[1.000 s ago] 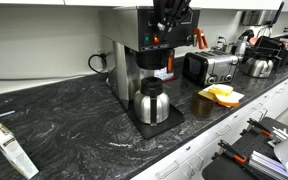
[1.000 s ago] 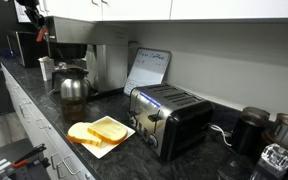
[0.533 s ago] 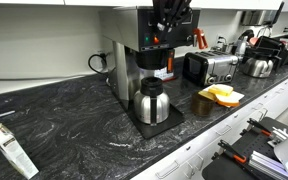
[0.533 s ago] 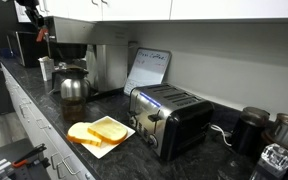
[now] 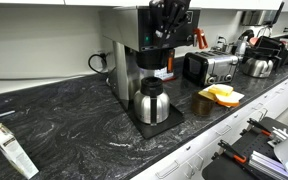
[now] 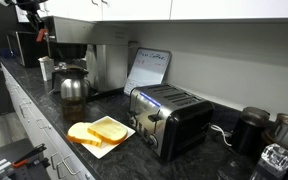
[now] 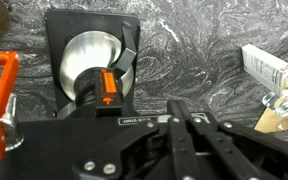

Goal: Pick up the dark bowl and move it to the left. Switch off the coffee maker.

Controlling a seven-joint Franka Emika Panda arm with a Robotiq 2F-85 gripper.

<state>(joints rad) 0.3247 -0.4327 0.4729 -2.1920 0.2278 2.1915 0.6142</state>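
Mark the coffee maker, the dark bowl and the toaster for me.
coffee maker (image 5: 124,62): exterior view, on its steel rear column.
dark bowl (image 5: 201,104): exterior view, on its side wall.
toaster (image 6: 182,124): exterior view, on its long side.

The hand (image 5: 170,22) is at the coffee maker's (image 5: 134,55) upper front. Directly below the hand, a carafe (image 5: 150,102) stands on the maker's base. Lower and off to one side on the bench (image 5: 74,120), a bowl (image 5: 201,104) sits beside a plate (image 5: 222,96), with a toaster (image 5: 210,67) behind them.

A kitchen, with coffee maker (image 5: 144,50), toaster (image 6: 169,120), countertop (image 5: 64,120).
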